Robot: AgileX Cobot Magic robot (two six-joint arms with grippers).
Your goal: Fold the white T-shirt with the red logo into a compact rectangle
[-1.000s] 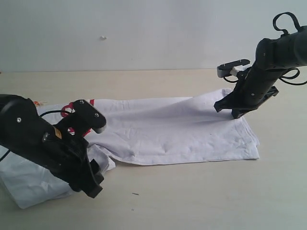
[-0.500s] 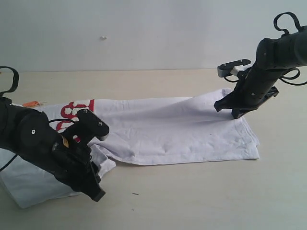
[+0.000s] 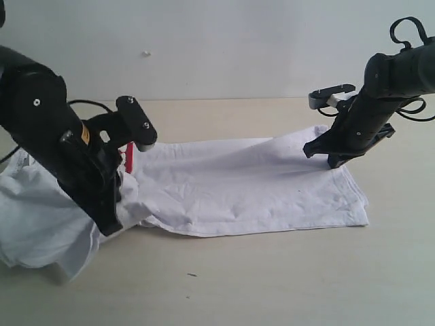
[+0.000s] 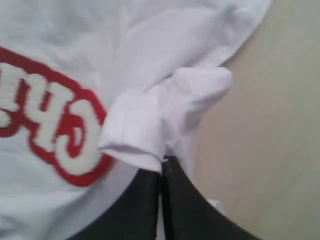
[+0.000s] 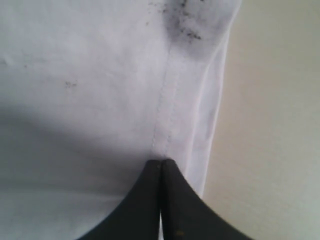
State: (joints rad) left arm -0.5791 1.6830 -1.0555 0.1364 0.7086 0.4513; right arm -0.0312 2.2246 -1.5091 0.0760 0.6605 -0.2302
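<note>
The white T-shirt (image 3: 245,187) lies lengthwise across the table, wrinkled. Its left end is bunched and raised off the surface. My left gripper (image 3: 109,228) is shut on a fold of that raised cloth, and the left wrist view shows the pinched fold (image 4: 150,130) right at the closed left gripper (image 4: 162,161). The red logo (image 4: 50,125) lies beside that fold, its white letters outlined in red; only a red sliver (image 3: 129,157) shows from outside. My right gripper (image 3: 323,157) is shut on the shirt's far right edge, and the right gripper (image 5: 161,162) pinches the stitched seam (image 5: 167,100).
The beige table (image 3: 272,278) runs bare in front of the shirt, with a small dark speck (image 3: 192,275) on it. A pale wall (image 3: 217,47) stands behind. Black cable loops (image 3: 408,30) hang off the right arm. Dark smudges (image 5: 182,22) mark the cloth near the seam.
My left gripper has shut on the shirt's left end and risen up and back, lifting and bunching that cloth and covering most of the logo. The right arm has not moved.
</note>
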